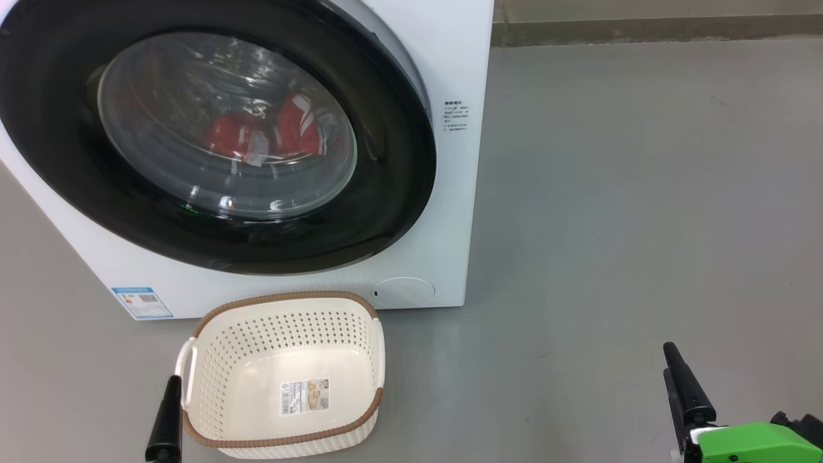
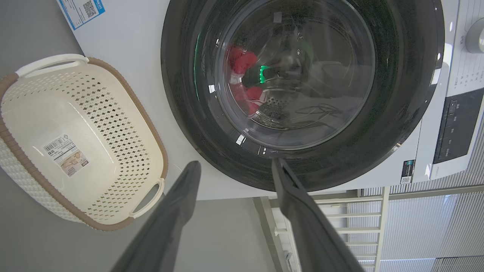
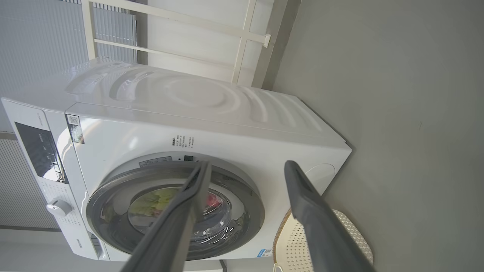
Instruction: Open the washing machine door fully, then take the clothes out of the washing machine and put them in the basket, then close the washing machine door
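The white washing machine (image 1: pixel 464 71) stands on the floor with its door (image 1: pixel 402 193) slightly ajar, the black rim standing off the front on the right. Red clothes (image 1: pixel 297 125) with white stripes lie in the drum behind the glass, also seen as the clothes (image 2: pixel 244 62) in the left wrist view. The cream basket (image 1: pixel 283 298) sits on the floor just before the machine, holding nothing but its paper label. My left gripper (image 1: pixel 168 411) hangs beside the basket's left handle; in its wrist view the left gripper (image 2: pixel 236 166) is open and faces the door (image 2: pixel 397 113). My right gripper (image 1: pixel 675 366) hovers low at the right, and the right gripper (image 3: pixel 248 166) is open, well away from the machine (image 3: pixel 189 102).
Grey floor (image 1: pixel 643 225) stretches wide to the machine's right. A round filter cover (image 1: pixel 404 291) and a blue sticker (image 1: pixel 141 302) sit low on the front. The control panel (image 2: pixel 453 124) and knob (image 3: pixel 58 207) are at the top. A white frame (image 3: pixel 242 37) stands behind.
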### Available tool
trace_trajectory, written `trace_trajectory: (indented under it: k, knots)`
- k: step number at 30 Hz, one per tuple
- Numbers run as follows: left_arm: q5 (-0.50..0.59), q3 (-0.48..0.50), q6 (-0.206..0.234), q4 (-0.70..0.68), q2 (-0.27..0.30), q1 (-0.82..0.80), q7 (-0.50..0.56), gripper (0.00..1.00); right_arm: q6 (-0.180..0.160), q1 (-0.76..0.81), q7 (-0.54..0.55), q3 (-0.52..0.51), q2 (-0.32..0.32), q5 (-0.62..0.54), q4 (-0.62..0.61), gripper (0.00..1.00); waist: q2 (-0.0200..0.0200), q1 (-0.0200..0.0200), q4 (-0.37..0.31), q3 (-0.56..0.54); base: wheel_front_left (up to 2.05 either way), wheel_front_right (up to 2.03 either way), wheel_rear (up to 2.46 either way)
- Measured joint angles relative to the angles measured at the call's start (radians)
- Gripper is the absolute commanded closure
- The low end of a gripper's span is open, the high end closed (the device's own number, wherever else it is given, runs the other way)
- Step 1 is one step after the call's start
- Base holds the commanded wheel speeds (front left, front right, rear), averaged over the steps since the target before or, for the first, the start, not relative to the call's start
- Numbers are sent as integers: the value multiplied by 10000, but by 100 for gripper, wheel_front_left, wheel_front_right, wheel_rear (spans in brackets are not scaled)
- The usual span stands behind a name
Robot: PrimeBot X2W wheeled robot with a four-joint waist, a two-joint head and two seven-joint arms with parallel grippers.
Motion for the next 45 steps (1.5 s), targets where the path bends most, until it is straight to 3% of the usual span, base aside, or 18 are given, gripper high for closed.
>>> trace_trajectory:
  k: [15, 27, 45]
  knots:
    - [2395, -182, 4, -198, 8, 11, -428, 0, 0, 0, -380, 326, -151, -1779, 42, 0, 0, 0, 69, -18, 0, 0, 0]
    - [4345, -548, 280, -291, 119, 161, -788, 0, 0, 0, -755, 692, -403, -3507, 209, 0, 0, -1, 128, 9, 0, 0, 0]
    - [6450, -1099, 621, -466, 359, 161, -1283, 0, 0, 0, -1243, 924, -500, -5434, 293, 0, 0, -1, 204, 60, 0, 0, 0]
